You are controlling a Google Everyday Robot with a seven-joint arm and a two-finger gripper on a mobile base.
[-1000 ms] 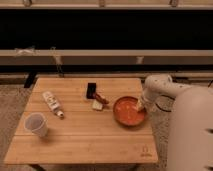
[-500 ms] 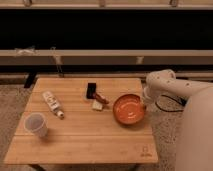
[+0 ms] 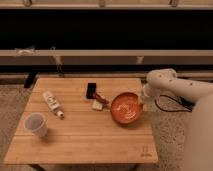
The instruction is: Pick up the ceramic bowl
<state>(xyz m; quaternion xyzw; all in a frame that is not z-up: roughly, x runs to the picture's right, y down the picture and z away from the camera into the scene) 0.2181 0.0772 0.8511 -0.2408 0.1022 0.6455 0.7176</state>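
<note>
My jaws point(image 3: 143, 101) sit at the right rim of the ceramic bowl point(image 3: 126, 108), low over the right side of the wooden worktop point(image 3: 85, 135). They are clenched on the rim, at the end of the white bulk of my wrist and arm point(image 3: 172, 85). The bowl is tilted, its orange-red inside with the paler centre turned up toward the camera, its left edge near the worktop's middle and its right edge at my jaws, close to the worktop's right border.

Just left of the bowl, away from my jaws, lie a small pale block point(image 3: 97, 105) and a reddish-brown piece point(image 3: 101, 98), the two touching or nearly so. A flat black object point(image 3: 92, 90) rests just behind them, toward the far edge. Well to the left of my jaws a white bottle point(image 3: 52, 103) lies on its side, slanted, its narrow end pointing to the near side. Farthest from my jaws, near the left front corner, a translucent whitish cup point(image 3: 36, 125) stands upright, mouth open upward.
</note>
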